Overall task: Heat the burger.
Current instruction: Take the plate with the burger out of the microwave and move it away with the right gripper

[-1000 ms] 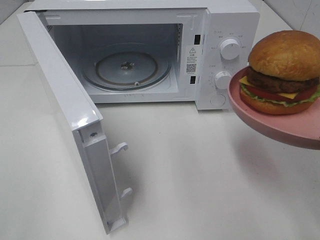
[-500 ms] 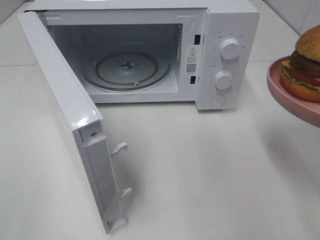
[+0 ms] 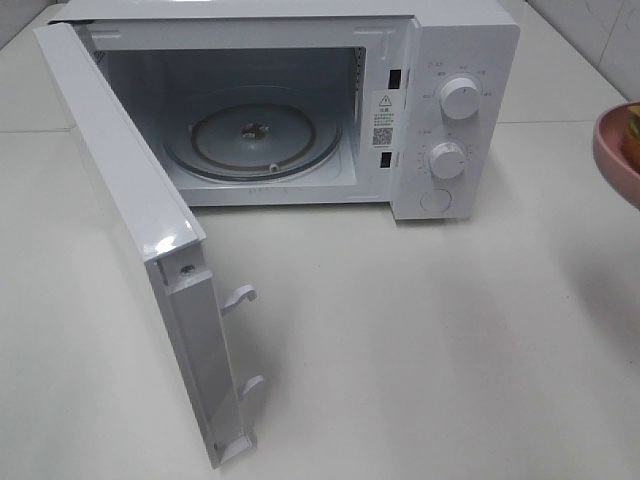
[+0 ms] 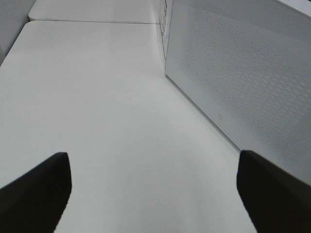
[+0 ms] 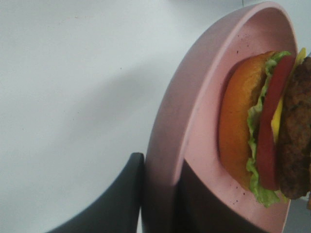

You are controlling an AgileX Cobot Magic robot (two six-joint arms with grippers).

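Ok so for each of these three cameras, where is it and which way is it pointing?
Exterior high: mounted above, facing down at the open microwave and white table; no arm shows.
Left wrist: low beside the microwave door, looking along the table; open left gripper.
Right wrist: looks down past the right gripper, clamped on the pink plate carrying the burger.
Shared: the plate's edge in the exterior view.

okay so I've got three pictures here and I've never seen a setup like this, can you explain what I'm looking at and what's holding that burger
It is a robot with two arms, filmed by three cameras. One looks down from above at a white table and a microwave with its door swung open. The other two sit on the wrists. The left gripper is open and empty beside the door. The right gripper pinches the rim of a pink plate carrying the burger, seen sideways; from above only the plate's edge shows at the right.
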